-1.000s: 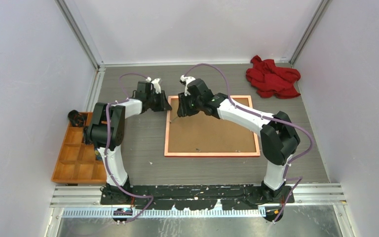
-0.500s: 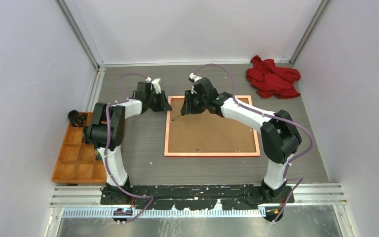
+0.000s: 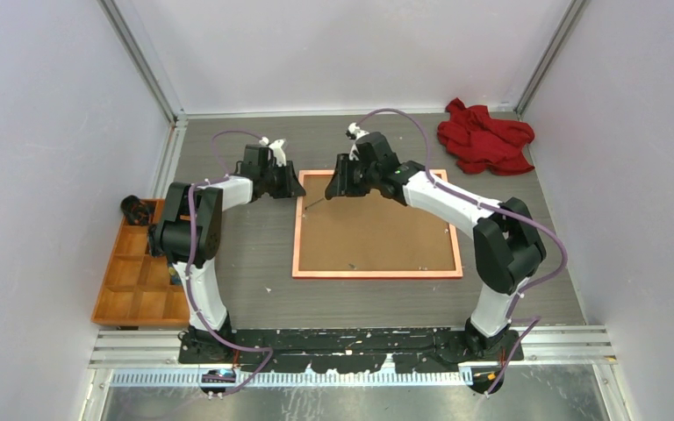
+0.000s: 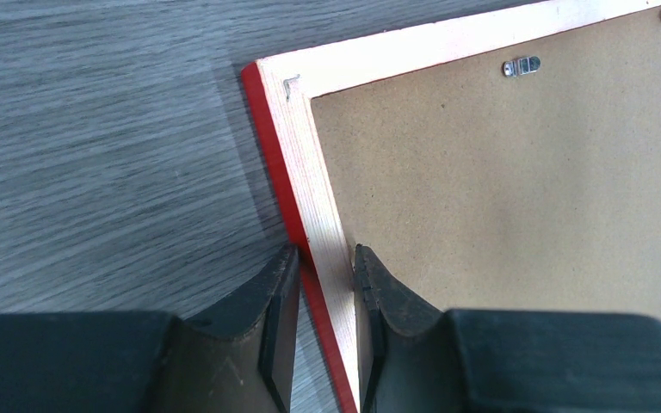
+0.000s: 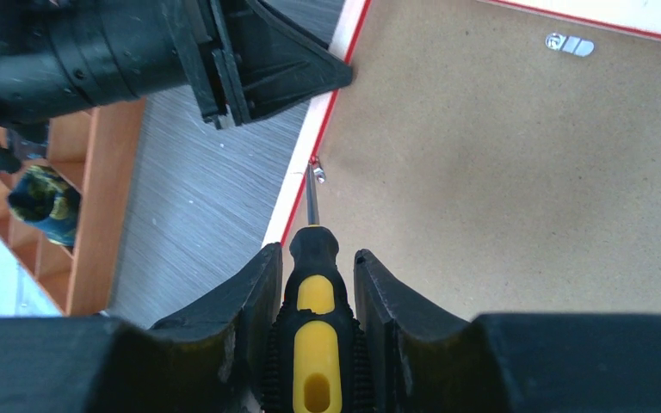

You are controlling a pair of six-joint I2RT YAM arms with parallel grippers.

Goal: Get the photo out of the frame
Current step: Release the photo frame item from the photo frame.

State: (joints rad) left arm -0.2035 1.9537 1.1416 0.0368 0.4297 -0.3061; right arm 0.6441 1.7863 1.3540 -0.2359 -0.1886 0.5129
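Note:
The red frame [image 3: 297, 237] lies face down, its pale back rim [image 4: 310, 172] around a brown backing board [image 3: 377, 230]. The photo is hidden under that board. My left gripper [image 4: 325, 258] is shut on the frame's left rail near the far left corner, one finger on the red outer edge and one against the inner edge. My right gripper [image 5: 317, 258] is shut on a black-and-yellow screwdriver [image 5: 314, 301]. The screwdriver's tip rests at a small metal tab [image 5: 318, 172] on the board's left edge, just below the left gripper [image 5: 258, 69].
An orange compartment tray [image 3: 136, 267] sits at the left with a dark object [image 3: 132, 208] at its far end. A crumpled red cloth [image 3: 484, 136] lies at the far right corner. Metal clips [image 4: 522, 65] sit along the board's far edge. Walls close in on three sides.
The right wrist has swung back and to the right, its elbow shifting right, while the screwdriver tip stays near the board's left edge. The left arm has not moved.

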